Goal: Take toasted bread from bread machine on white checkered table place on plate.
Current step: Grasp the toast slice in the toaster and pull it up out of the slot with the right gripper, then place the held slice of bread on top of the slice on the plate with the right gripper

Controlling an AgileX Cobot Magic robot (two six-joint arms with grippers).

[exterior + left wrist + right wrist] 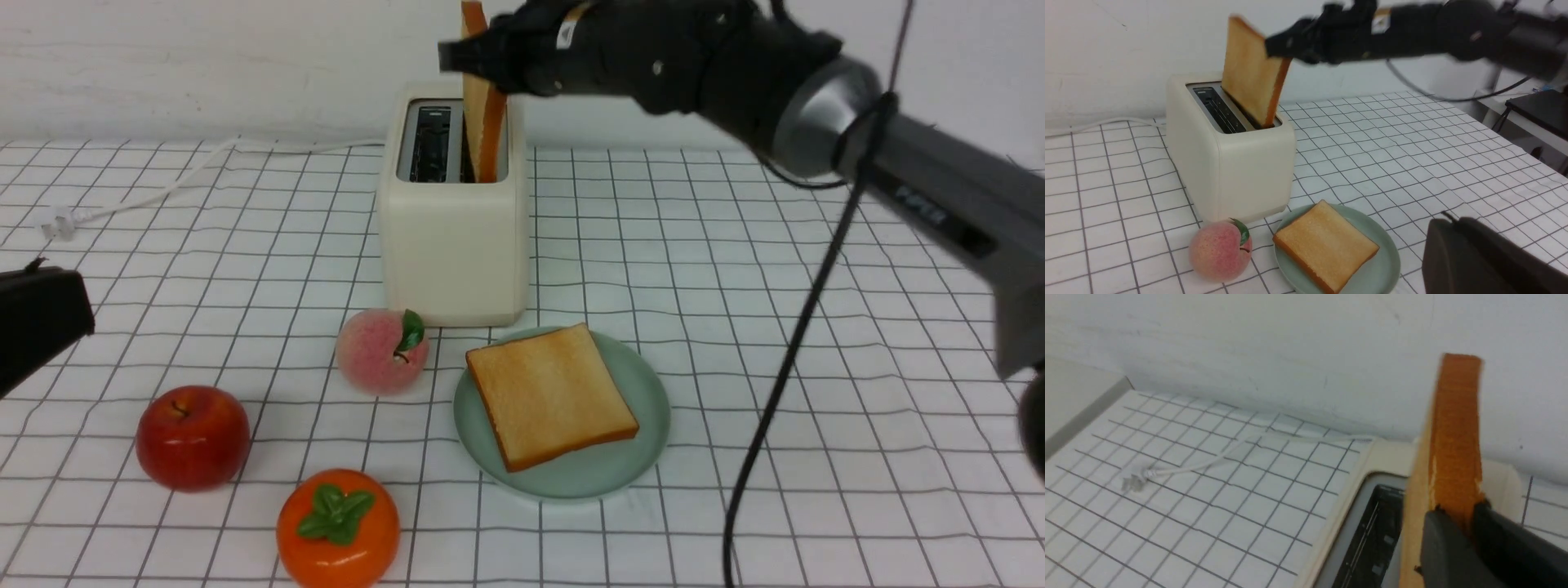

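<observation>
A cream bread machine (pixel 453 237) stands at the back of the white checkered table (pixel 735 245). One slice of toasted bread (pixel 483 122) sticks up, tilted, out of its right slot, its lower end still inside. My right gripper (pixel 473 53) is shut on the slice's upper crust edge (pixel 1455 428), a finger on each face. The left slot is empty. A second slice (pixel 551 396) lies flat on the mint-green plate (pixel 645 384) in front of the machine. My left gripper (pixel 77 302) hovers high at the table's left, shut and empty (pixel 1447 220).
A peach (pixel 382 351) lies between the machine and the plate's left rim. A red apple (pixel 193 437) and an orange persimmon (pixel 338 527) sit front left. The white power cord (pixel 163 188) trails back left. A black cable (pixel 784 367) hangs from my right arm.
</observation>
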